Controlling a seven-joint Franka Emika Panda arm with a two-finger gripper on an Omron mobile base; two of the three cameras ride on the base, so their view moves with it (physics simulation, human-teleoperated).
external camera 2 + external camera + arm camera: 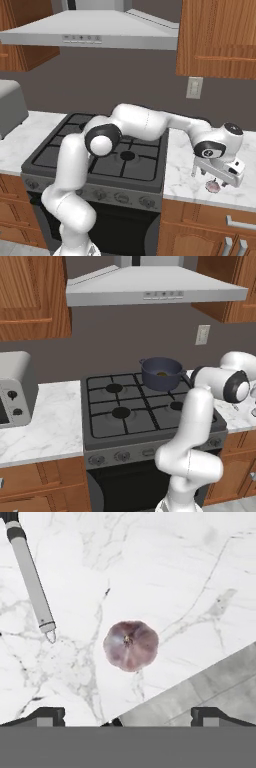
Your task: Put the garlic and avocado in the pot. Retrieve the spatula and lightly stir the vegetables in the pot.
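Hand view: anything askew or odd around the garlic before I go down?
Nothing stands out. The garlic sits whole on the marble counter near its edge, apart from the spatula lying beside it, with the open gripper above.

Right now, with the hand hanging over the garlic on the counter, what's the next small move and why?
Probably lower the gripper straight down around the garlic, then close. The jaws stand wide open, the garlic lies on the marble counter between and just ahead of the fingertips, and nothing is held. The spatula lies apart to one side. The pot on the stove already seems to hold an olive piece.
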